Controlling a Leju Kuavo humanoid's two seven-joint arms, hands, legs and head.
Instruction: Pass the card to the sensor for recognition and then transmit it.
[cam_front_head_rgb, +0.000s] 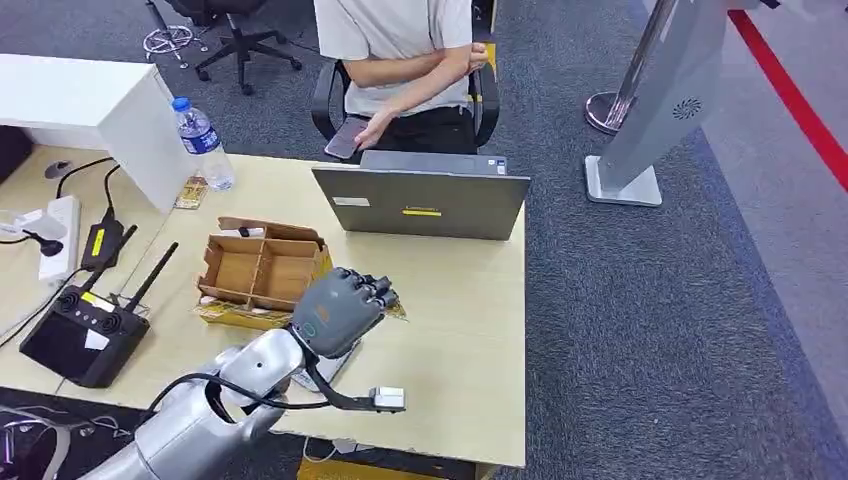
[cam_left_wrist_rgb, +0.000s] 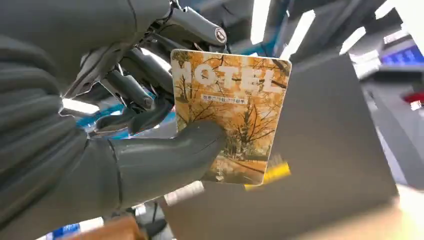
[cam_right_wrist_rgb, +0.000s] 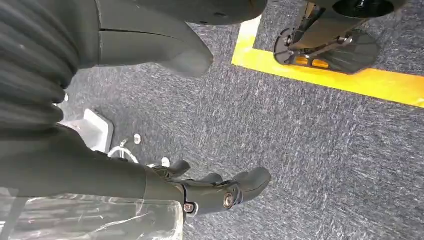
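Left hand (cam_left_wrist_rgb: 115, 125) pinches the hotel card (cam_left_wrist_rgb: 230, 117) above the worktop (cam_front_head_rgb: 460, 330); keep it flat-faced toward the sensor. Right hand (cam_right_wrist_rgb: 200, 192) hangs empty, fingers loosely apart.

A grey laptop (cam_front_head_rgb: 420, 200) stands open on the wooden table (cam_front_head_rgb: 470, 340) beside a cardboard box (cam_front_head_rgb: 262, 272), a water bottle (cam_front_head_rgb: 203, 141) and a black remote controller (cam_front_head_rgb: 85, 330).
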